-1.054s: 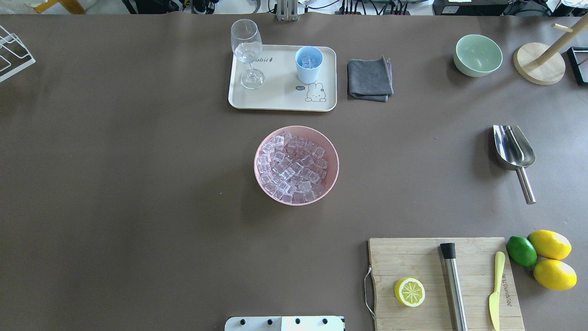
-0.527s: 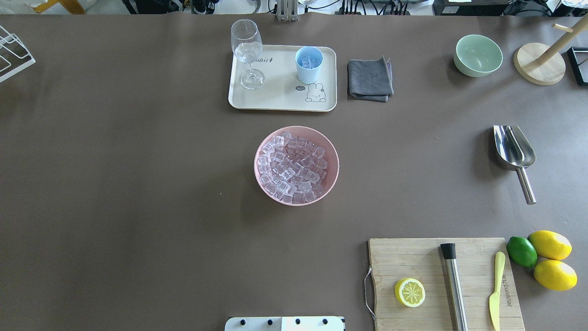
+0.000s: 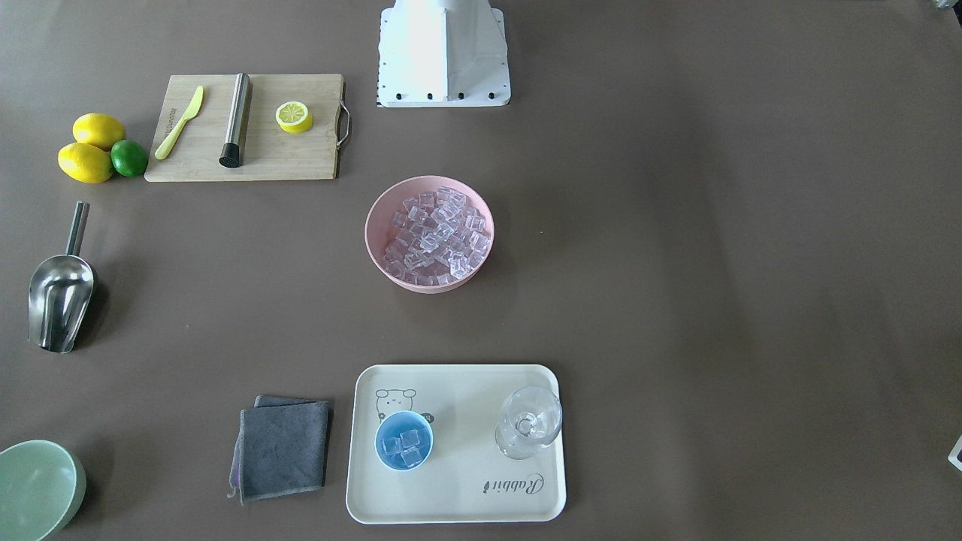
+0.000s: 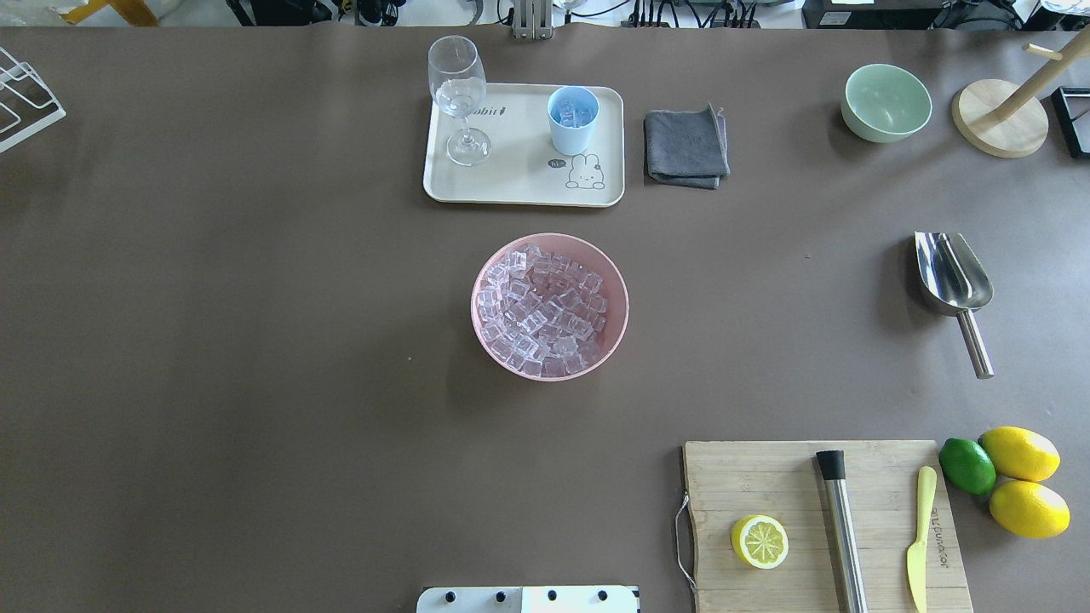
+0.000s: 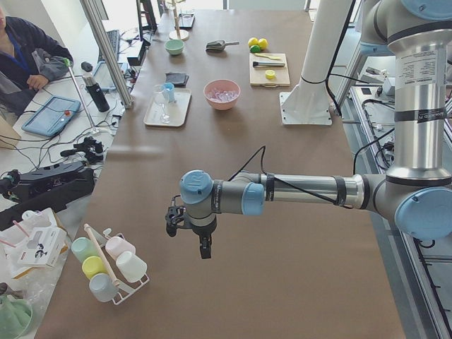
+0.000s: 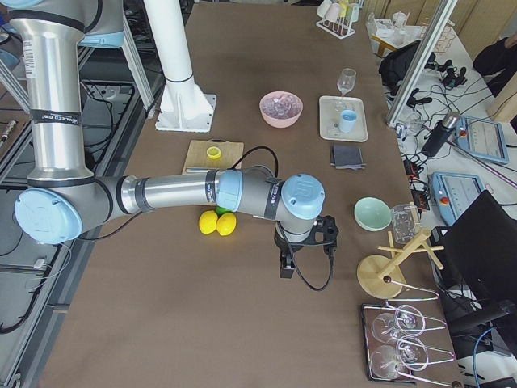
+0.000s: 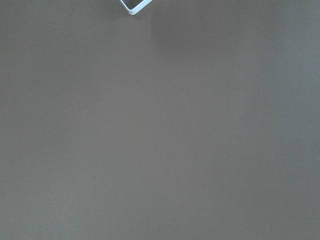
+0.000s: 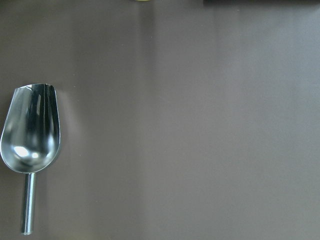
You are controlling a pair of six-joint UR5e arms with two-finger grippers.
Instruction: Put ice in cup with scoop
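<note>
The scoop (image 4: 954,277) lies flat on the desk (image 4: 255,340) near the robot's right edge. Its trough points to the far edge and its handle back toward the robot's edge, and neither hand touches it. Most of the ice (image 4: 545,308) is heaped in a pink bowl (image 4: 479,289) at the middle of the desk, and a few cubes lie in the cup (image 4: 572,119). The cup stands upright on a cream tray (image 4: 519,183) by the far edge, beside a stemmed glass (image 4: 460,98) on the same tray. A folded grey cloth (image 4: 684,146) lies just beside the tray, and a pale-green bowl (image 4: 886,102) sits toward the far right corner. A cutting board (image 4: 766,477) at the near right corner carries a lemon half (image 4: 759,541), a steel rod (image 4: 843,528) and a yellow knife (image 4: 920,536).

The right hand (image 6: 286,267) hangs over the right end of the desk, fingers down. The left hand (image 5: 204,248) hangs over bare desk toward the left end. I cannot tell how far either is open.
</note>
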